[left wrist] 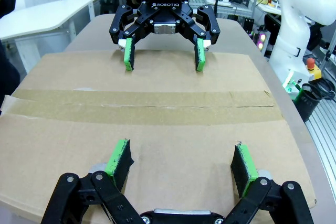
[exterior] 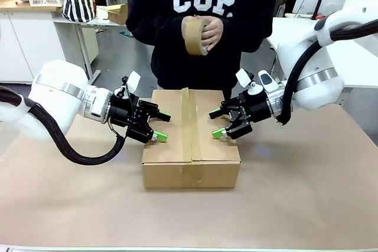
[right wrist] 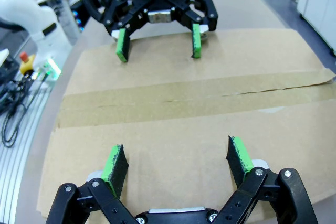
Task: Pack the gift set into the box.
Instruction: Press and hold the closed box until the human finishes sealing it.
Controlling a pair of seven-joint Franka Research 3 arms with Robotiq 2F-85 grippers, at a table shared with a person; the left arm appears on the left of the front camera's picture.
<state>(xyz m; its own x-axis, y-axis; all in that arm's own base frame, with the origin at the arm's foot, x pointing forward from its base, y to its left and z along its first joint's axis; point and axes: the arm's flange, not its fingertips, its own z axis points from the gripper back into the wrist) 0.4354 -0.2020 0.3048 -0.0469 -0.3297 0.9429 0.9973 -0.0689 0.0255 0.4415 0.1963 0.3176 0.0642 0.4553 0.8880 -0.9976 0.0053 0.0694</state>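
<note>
Tabletop (exterior: 71,205) carries the box (exterior: 189,175), closed, brown tape (exterior: 189,122) along its seam.

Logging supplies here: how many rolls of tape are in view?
1. The tape roll is in the person's hands, beyond the box. Others may be hidden.

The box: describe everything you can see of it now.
The box is a shallow rectangular carton of plain brown corrugated cardboard, lying flat on the brown-covered table. Its top flaps are closed, and a brown tape strip runs along the middle seam and down the near face. The left pincer and right pincer, both open, have their green pads down on the top near opposite side edges, seemingly touching it.
</note>
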